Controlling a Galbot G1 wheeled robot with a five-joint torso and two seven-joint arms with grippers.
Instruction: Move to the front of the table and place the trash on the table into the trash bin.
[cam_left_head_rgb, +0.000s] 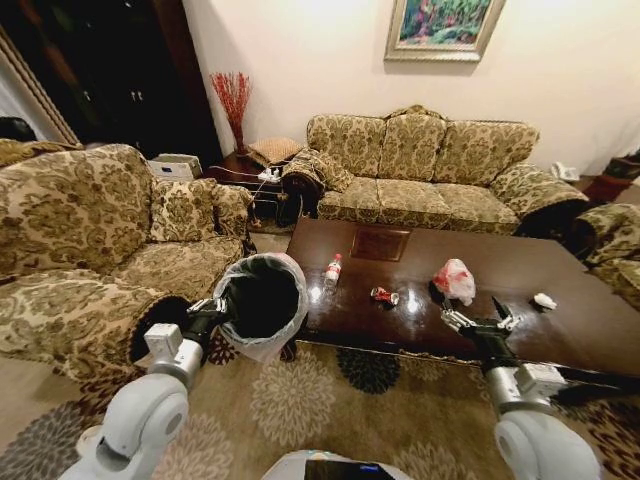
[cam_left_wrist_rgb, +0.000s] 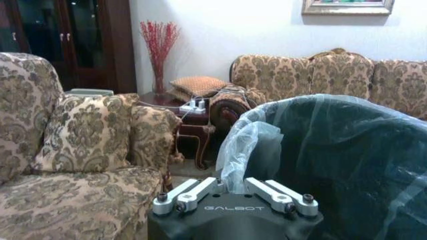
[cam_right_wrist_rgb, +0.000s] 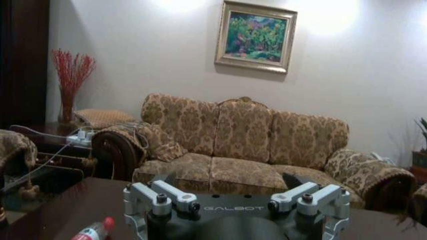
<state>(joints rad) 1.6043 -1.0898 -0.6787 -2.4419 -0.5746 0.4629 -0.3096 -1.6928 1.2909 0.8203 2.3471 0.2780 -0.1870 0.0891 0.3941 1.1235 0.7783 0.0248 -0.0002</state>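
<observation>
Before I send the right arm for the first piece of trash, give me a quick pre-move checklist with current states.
1. Right gripper open and empty: ok.
2. Left gripper gripping the trash bin rim: ok, shut on the liner edge.
3. Bin mouth open and facing up: ok, tilted slightly.
4. Trash on the table: ok; bottle, can, pink-white bag, paper wad.
5. Nearest item to the right gripper: pink-white bag, just beyond it.
6. Bin within reach of a drop: cannot tell.
</observation>
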